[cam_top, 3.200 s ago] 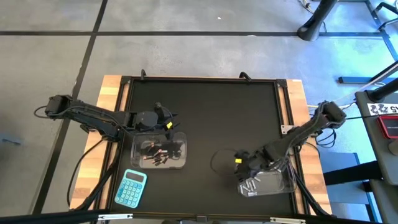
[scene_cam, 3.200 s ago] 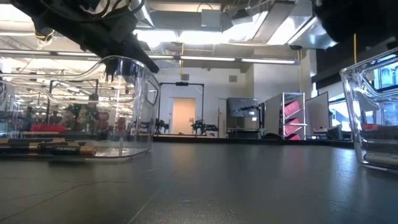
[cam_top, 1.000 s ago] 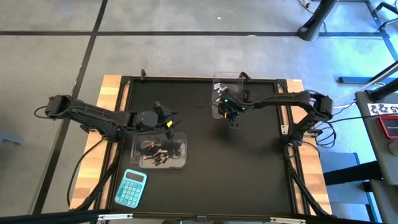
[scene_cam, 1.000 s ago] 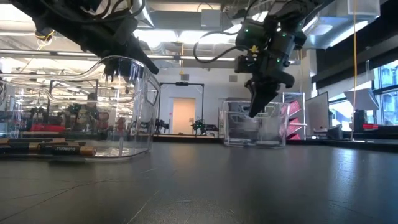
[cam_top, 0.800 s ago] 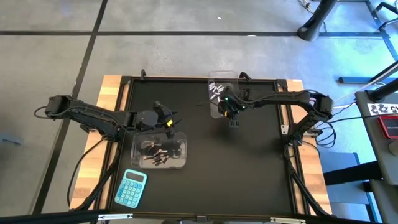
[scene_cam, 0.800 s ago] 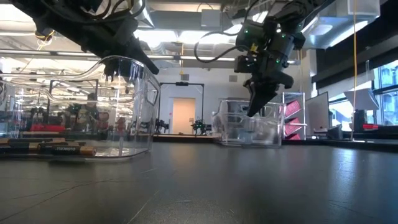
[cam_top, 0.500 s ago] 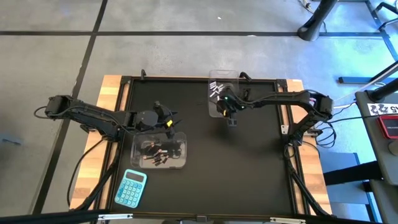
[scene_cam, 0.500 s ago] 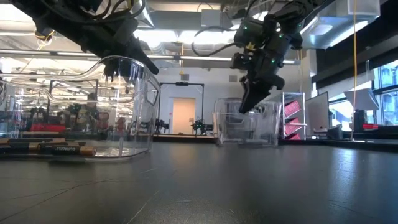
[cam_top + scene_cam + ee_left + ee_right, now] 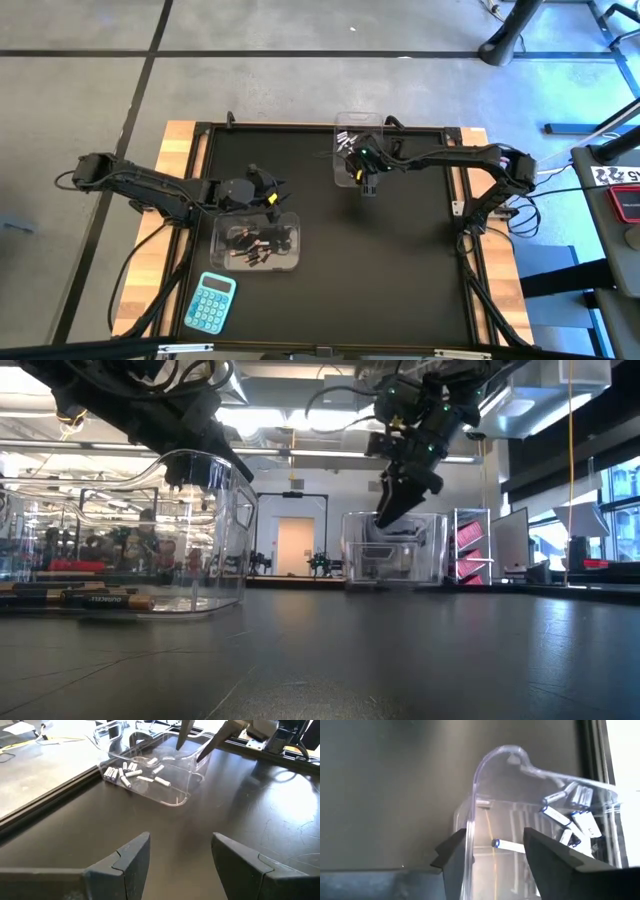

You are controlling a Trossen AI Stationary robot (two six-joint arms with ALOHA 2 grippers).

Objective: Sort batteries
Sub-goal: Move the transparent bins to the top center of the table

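Note:
Two clear tubs stand on the black mat. The far tub [image 9: 372, 128] holds silvery-white batteries [image 9: 131, 772]. My right gripper [image 9: 495, 840] is open at its near wall [image 9: 471, 827], one finger inside [image 9: 183, 734] and one outside [image 9: 216, 743]. The near-left tub [image 9: 290, 262] holds dark batteries [image 9: 95, 598]. My left gripper [image 9: 180, 852] hangs open over that tub's far rim [image 9: 200, 457], nothing between its fingers. My right gripper straddles the far tub's near wall [image 9: 471, 827] from above, slanting down toward the table's left. The gap between its fingers is much wider than the wall. Whether a finger touches the wall, I cannot tell. The tub's bottom rests on the mat.
A blue calculator [image 9: 210, 302] lies at the near left corner, beside the near tub. The mat [image 9: 400, 260] has a raised black frame, with wooden table edges outside it. Room furniture shows beyond the table in the low view.
My right gripper has opened and let go of the far tub's wall, then risen a little and tipped less steeply. The tub has slid slightly toward the table's left and far edge and now stands level on the mat.

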